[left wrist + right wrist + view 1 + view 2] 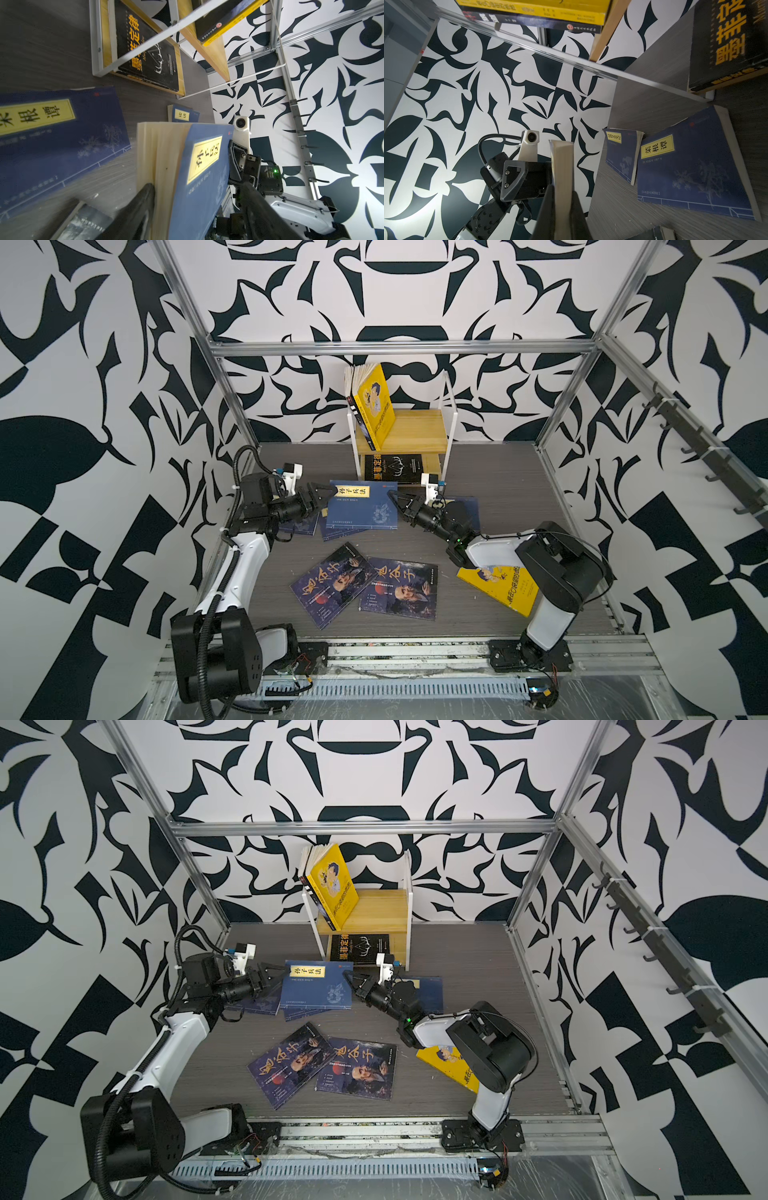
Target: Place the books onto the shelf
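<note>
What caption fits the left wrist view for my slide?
Left gripper, jaws open, straddles a navy book gripped at its far edge by the right gripper, with the shelf beyond.

Shelf (451,435) rear; 2 books (374,406) on upper board (419,429), 1 book (395,468) on lower; raised book (361,506) before shelf.

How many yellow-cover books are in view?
2. One yellow book leans on the upper shelf; the second yellow book lies on the table, partly under the right arm. Others may be hidden.
</note>
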`<state>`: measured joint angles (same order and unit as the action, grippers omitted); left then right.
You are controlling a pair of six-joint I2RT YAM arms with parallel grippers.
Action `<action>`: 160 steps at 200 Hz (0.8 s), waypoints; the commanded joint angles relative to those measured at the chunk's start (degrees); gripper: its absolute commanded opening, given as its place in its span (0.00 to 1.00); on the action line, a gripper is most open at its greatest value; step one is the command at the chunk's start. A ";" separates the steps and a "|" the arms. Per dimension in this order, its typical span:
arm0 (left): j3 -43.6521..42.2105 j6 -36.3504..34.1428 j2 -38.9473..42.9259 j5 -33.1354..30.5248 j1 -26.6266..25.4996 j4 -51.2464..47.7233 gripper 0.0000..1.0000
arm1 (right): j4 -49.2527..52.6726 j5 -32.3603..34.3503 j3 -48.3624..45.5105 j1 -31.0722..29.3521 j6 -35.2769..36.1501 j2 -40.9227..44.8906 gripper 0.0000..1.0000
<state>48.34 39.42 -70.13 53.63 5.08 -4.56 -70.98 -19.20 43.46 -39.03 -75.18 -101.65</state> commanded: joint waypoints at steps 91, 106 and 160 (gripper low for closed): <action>-1.02 -5.03 -0.76 -3.01 -0.78 -2.05 1.00 | -6.09 -1.87 5.09 -0.78 -1.53 0.93 0.00; -1.14 -5.47 -0.71 -2.98 -0.72 -2.12 1.00 | -7.09 -2.49 5.58 -1.05 -1.64 0.75 0.00; -0.47 -8.95 -0.45 -6.97 -0.15 -5.87 1.00 | -10.97 -1.89 4.10 -1.19 -2.43 -0.34 0.00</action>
<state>48.18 34.33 -71.46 50.43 4.49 -6.28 -72.47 -20.80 46.13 -39.86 -76.40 -102.59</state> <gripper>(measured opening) 0.994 0.069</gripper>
